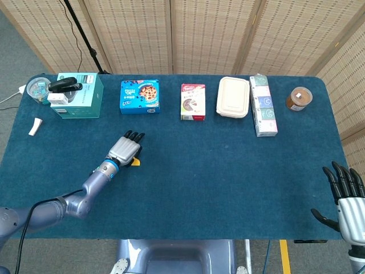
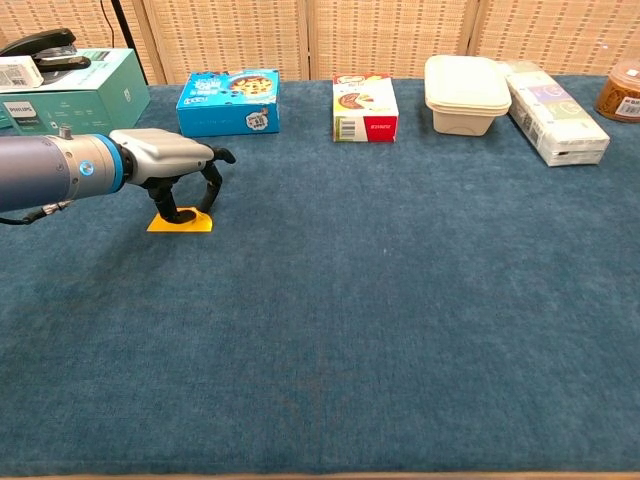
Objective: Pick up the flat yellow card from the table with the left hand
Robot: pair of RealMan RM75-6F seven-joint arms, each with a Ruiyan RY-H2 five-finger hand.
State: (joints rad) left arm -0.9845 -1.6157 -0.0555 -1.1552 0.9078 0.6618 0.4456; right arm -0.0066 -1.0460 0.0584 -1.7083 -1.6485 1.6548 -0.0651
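Note:
The flat yellow card (image 2: 197,224) lies on the blue tablecloth at the left; in the head view only a corner of the card (image 1: 136,162) shows past the hand. My left hand (image 2: 168,160) arches over it, palm down. The thumb and fingertips (image 2: 211,203) reach down to the card's far part, and the card stays flat on the cloth. From above, the left hand (image 1: 125,148) covers most of the card. My right hand (image 1: 344,194) hangs off the table's front right corner, fingers spread and holding nothing.
Along the back edge stand a teal box (image 2: 62,92) with a black stapler on top, a blue cookie box (image 2: 228,101), a red-and-white box (image 2: 364,106), a beige lidded container (image 2: 466,93), a long white pack (image 2: 555,122) and a brown jar (image 1: 298,98).

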